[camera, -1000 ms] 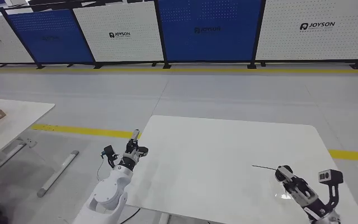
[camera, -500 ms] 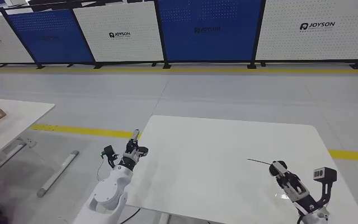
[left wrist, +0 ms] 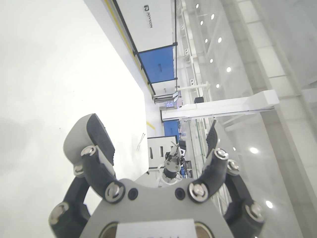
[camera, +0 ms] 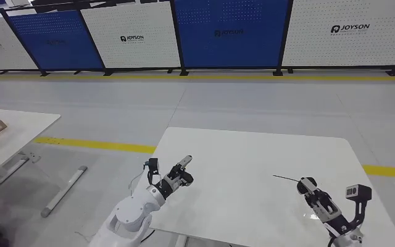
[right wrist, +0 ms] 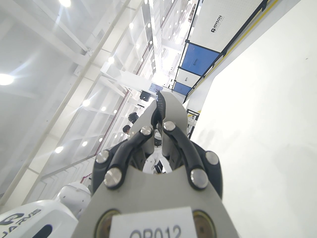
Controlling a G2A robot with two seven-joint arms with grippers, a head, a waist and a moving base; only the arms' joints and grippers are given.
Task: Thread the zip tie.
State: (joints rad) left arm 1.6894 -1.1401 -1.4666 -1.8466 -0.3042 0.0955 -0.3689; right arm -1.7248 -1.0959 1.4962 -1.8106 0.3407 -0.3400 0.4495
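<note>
Two arms over the table [camera: 247,154] — left pincer [camera: 186,170] spread, right pincer [camera: 304,183] pinching the zip tie [camera: 287,179].

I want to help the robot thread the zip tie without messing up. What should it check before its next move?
1. Is the right gripper shut on the zip tie? Ok.
2. Does the zip tie's free end stick out of the right gripper, toward the left arm? Ok.
3. Is the left gripper open and ready to grab? Ok.
4. Is the left gripper close to the zip tie? Not ok: it is far off, across the table.
5. Can the zip tie's head and slot be seen? Cannot tell: too small to make out.
</note>
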